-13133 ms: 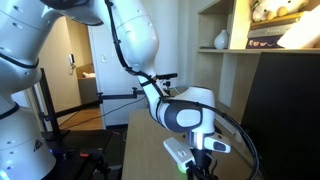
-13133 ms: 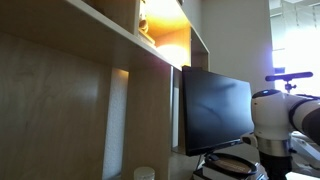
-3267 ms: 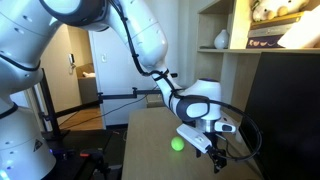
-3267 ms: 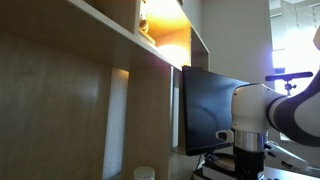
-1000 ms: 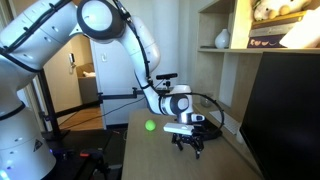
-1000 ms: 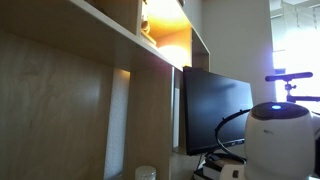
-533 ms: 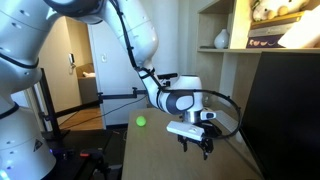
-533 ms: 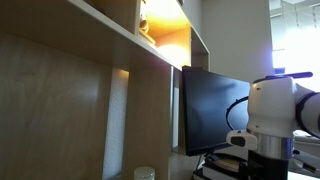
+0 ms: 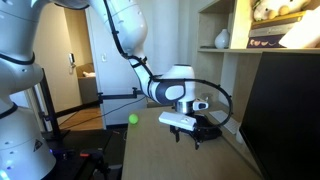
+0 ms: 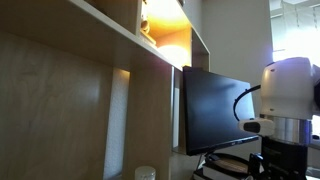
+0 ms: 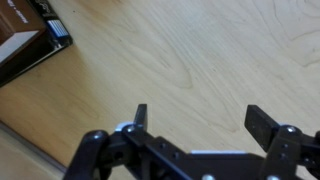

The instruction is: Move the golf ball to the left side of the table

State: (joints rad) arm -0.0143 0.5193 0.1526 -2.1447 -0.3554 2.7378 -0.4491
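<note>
The golf ball (image 9: 133,119), small and fluorescent green, sits at the far left edge of the table (image 9: 160,155) in an exterior view. My gripper (image 9: 192,139) hangs above the table to the right of the ball, well apart from it. In the wrist view the gripper (image 11: 198,116) is open and empty, with only bare tan wood (image 11: 200,50) between its fingers. The ball does not show in the wrist view.
A black monitor (image 9: 285,110) stands at the table's right side and also shows in the other exterior view (image 10: 215,112). A wooden shelving unit (image 9: 240,30) rises behind. A dark flat object (image 11: 25,45) lies at the table edge in the wrist view.
The ball has rolled left along the table to its left edge. My gripper has risen slightly and shifted a long way, open and empty.
</note>
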